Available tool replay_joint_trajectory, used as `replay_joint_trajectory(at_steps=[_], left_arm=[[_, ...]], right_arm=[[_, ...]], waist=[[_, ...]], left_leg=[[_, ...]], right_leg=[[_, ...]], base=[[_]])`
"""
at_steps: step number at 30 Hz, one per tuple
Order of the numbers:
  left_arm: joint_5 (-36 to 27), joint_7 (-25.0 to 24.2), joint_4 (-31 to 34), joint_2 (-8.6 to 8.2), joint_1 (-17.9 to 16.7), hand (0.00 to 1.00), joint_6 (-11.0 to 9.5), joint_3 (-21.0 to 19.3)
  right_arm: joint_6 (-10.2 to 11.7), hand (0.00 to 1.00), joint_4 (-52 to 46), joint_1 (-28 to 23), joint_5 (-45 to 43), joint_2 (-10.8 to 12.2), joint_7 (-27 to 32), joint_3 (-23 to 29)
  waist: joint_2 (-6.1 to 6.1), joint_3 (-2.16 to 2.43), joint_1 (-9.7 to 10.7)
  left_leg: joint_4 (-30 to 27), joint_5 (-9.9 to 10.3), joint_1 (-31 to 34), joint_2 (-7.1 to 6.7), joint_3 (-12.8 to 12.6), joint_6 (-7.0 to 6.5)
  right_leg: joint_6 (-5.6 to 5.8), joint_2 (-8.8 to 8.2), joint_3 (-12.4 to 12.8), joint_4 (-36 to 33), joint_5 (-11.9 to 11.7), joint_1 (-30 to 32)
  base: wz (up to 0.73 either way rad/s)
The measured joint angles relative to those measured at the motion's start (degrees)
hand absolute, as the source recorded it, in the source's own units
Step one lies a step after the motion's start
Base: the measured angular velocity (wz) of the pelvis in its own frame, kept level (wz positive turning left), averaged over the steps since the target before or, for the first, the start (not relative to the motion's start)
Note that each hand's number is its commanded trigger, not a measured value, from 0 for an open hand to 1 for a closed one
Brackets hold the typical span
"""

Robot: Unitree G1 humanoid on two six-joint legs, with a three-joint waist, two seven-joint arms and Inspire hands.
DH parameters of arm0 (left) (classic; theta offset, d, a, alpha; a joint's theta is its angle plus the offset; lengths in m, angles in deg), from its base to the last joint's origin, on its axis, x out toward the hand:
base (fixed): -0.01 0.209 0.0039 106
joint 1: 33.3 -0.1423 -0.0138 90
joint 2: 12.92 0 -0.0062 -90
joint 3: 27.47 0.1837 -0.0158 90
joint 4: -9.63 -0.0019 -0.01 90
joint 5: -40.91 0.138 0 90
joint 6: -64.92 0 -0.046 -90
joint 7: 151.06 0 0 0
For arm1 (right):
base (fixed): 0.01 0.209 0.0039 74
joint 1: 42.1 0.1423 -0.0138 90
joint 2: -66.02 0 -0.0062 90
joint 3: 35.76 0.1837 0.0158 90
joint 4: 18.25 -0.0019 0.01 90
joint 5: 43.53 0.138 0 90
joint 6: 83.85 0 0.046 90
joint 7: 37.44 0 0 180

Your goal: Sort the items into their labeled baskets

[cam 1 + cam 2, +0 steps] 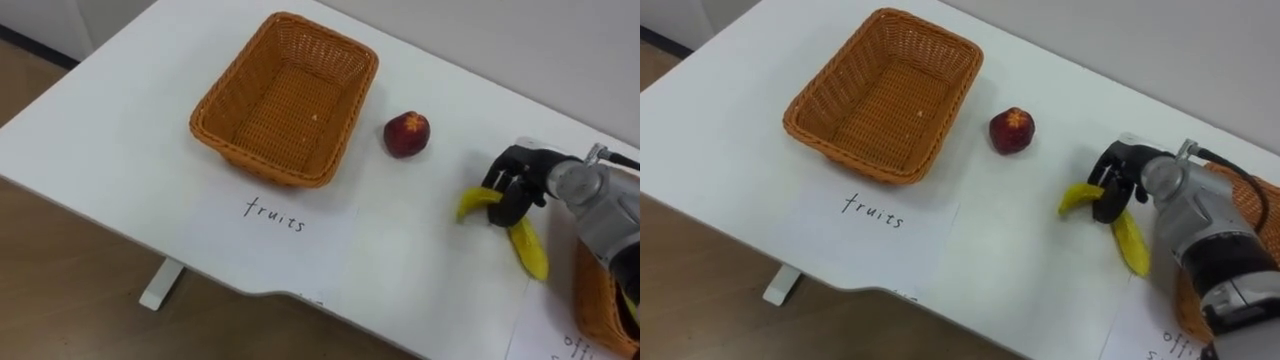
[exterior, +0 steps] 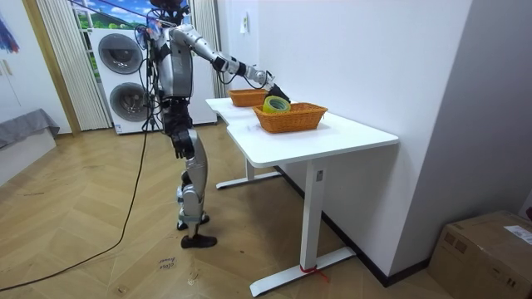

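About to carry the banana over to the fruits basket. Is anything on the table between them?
Yes: a red fruit lies on the table between the banana, gripped in the right hand, and the fruits basket. It is near the basket's right wall but apart from it. A lifted path would likely clear it.

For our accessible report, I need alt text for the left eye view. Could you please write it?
The robot's right hand curls around a banana at the right of a white table. A red fruit lies beside an empty wicker basket that has a paper label before it.
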State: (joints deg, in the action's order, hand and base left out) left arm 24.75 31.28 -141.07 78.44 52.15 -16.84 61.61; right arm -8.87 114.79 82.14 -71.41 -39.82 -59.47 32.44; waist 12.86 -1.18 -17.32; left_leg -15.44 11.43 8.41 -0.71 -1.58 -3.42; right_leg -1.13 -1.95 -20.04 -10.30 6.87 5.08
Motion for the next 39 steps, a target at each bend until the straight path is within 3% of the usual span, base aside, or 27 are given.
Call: replay_joint_trajectory(at_steps=[4,8,15,22,27,32,39], left_arm=[[-1.2,1.1,-1.5,-0.28,-0.2,0.00,-0.6,-0.1],[-1.1,2.6,-3.0,-0.60,-0.6,0.00,-1.3,-1.4],[-1.2,3.6,-3.4,-0.64,-1.6,0.00,-1.8,-2.4],[-1.1,3.5,-3.2,-0.70,-1.5,0.00,-1.8,-3.0],[-1.2,3.2,-3.1,-1.08,-1.7,0.00,-1.9,-3.6],[-1.1,3.2,-0.6,-2.73,-4.1,0.00,-2.0,-5.4],[-1.1,3.7,0.2,-2.95,-5.9,0.00,-2.1,-6.3]], right_arm=[[0.1,1.00,-4.4,-0.9,-0.8,0.0,-1.0,0.0],[0.8,1.00,-10.0,-1.3,-1.2,0.0,-1.6,0.0],[0.7,1.00,-20.0,-1.8,-1.5,0.0,-1.6,0.5],[0.5,1.00,-24.7,-1.9,0.9,-0.1,-1.9,0.5],[0.1,1.00,-29.1,-3.3,1.1,-0.1,-1.9,1.2],[-0.1,1.00,-37.0,-4.4,0.6,-0.1,-3.4,3.8],[-0.1,1.00,-42.1,-4.3,0.6,-0.1,-3.7,6.0]], waist=[[-0.29,0.12,0.3],[-1.11,0.21,1.8],[-0.99,0.33,4.5],[0.15,1.20,4.8],[-0.08,1.03,4.6],[-0.23,0.99,5.0],[-0.15,1.01,4.8]], left_leg=[[0.0,0.0,-0.2,0.02,-0.7,0.00],[0.3,-0.1,-0.4,0.02,-0.9,0.02],[1.1,-0.4,-1.2,0.10,-1.1,0.07],[1.8,-0.5,-2.3,0.08,-1.3,0.08],[2.5,-0.5,-3.4,0.03,-1.4,0.06],[2.9,-0.6,-4.6,-0.02,-1.5,0.07],[4.2,-0.8,-7.1,0.02,-1.5,0.19]], right_leg=[[-0.03,0.10,1.2,0.5,0.0,-0.2],[-0.06,0.09,1.4,0.5,0.0,-0.3],[-0.09,-0.04,1.0,0.5,-0.1,-0.8],[-0.08,0.02,1.4,0.6,-0.1,-1.5],[-0.06,0.04,1.7,0.6,-0.1,-2.3],[-0.04,0.02,2.0,0.5,-0.1,-3.2],[-0.04,0.03,2.4,0.6,-0.1,-5.3]], base=[[-0.08],[-0.05],[0.00],[-0.02],[-0.02],[-0.01],[-0.01]])
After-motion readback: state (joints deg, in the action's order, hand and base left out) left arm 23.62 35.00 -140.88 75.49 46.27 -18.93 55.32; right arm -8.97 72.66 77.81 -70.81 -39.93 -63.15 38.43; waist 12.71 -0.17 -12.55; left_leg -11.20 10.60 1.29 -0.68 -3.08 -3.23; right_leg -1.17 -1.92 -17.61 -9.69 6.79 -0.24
